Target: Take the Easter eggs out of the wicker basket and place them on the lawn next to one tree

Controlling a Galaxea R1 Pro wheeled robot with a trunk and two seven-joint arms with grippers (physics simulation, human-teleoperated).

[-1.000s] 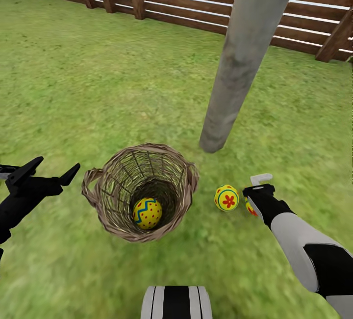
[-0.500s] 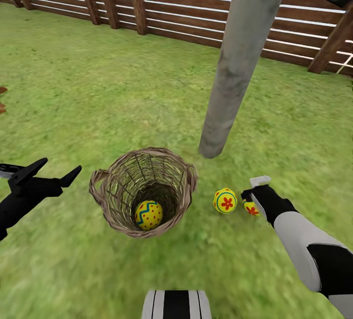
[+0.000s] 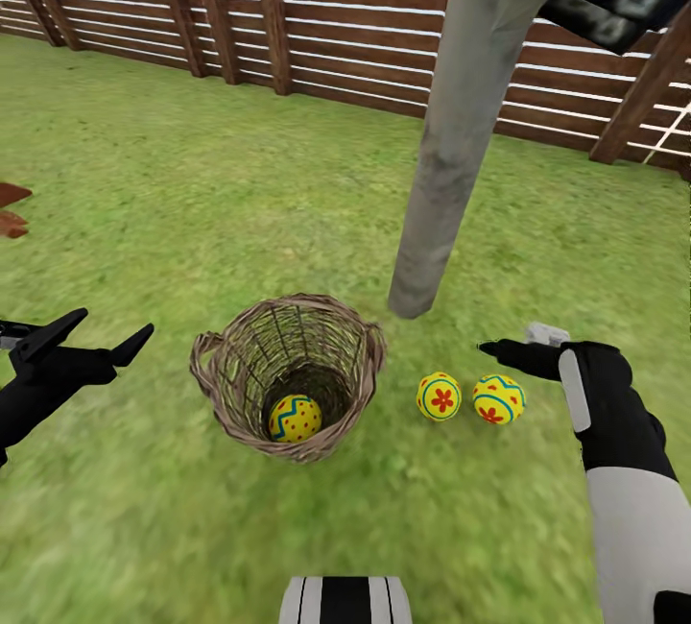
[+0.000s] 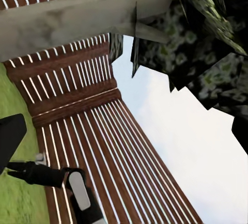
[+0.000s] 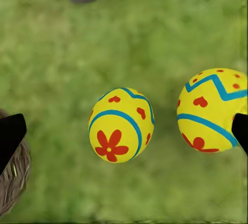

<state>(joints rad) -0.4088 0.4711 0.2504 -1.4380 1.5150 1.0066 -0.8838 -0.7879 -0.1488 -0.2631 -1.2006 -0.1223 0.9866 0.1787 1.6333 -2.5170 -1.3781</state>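
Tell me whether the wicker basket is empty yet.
Not empty: one egg lies inside the wicker basket; two eggs sit on the lawn.

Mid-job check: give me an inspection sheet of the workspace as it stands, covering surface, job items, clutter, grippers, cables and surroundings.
Surface: lawn, flat green grass.
Job's things: wicker basket upright, one Easter egg at its bottom. Two eggs on the grass beside the basket, near the base of the tree: the first nearer the basket, the second next to it, apart from each other.
Clutter: a brown object at the picture's edge, unidentifiable.
Grippers: left gripper open and empty, off to the basket's side. Right gripper open and empty, just beyond the second egg.
Cables: nothing seen.
Surroundings: wooden slat fence behind the tree; dark foliage overhead.
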